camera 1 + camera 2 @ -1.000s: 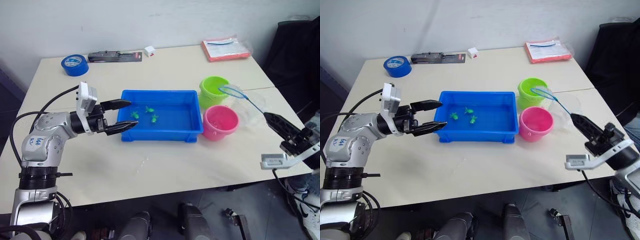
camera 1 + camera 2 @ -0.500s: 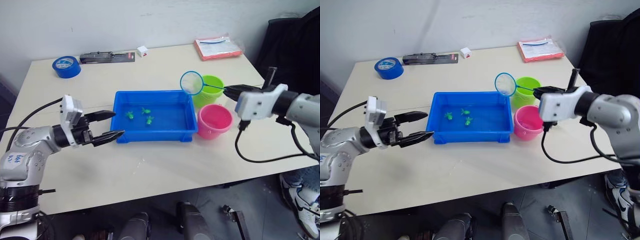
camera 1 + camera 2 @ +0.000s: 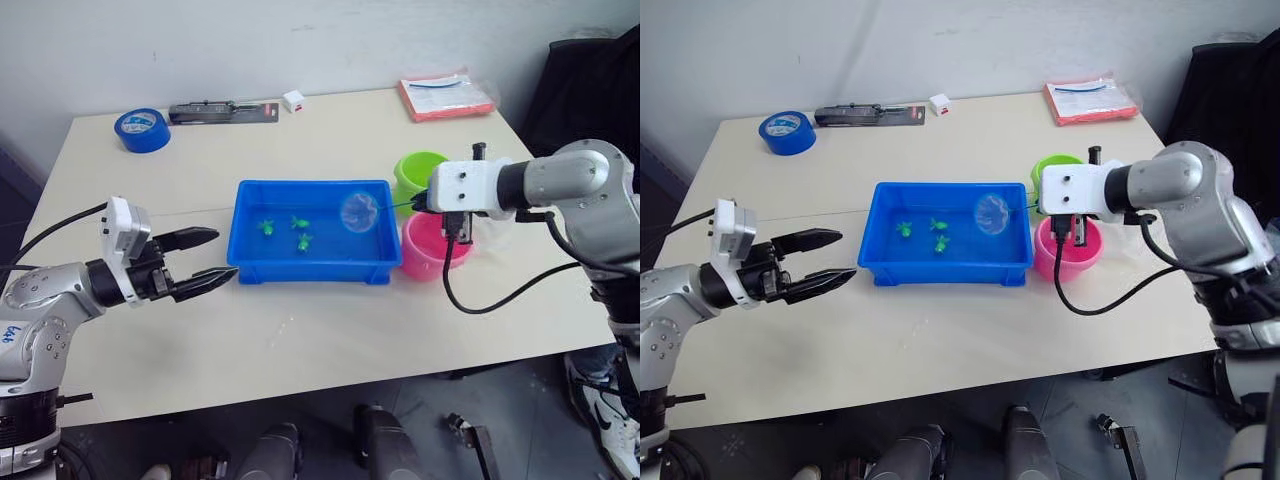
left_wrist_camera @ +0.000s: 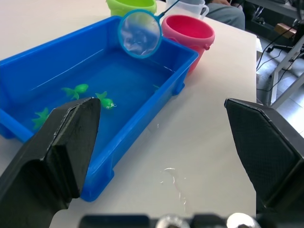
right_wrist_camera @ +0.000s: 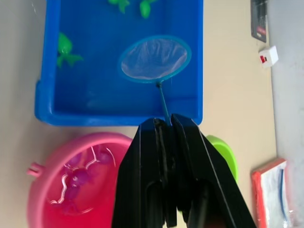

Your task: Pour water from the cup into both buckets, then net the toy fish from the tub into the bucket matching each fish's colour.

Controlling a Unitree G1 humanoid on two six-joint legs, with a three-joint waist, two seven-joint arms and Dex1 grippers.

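On your table the blue tub holds water and three green fish near its left half. Just right of it sit the pink bucket, with pink fish in water, and the green bucket behind. Your right pincer is clamped on the net handle, hoop over the tub's right end. Your left pincer gapes wide, empty, beside the tub.

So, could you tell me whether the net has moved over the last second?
Yes: the net swung from over the green bucket to above the tub.
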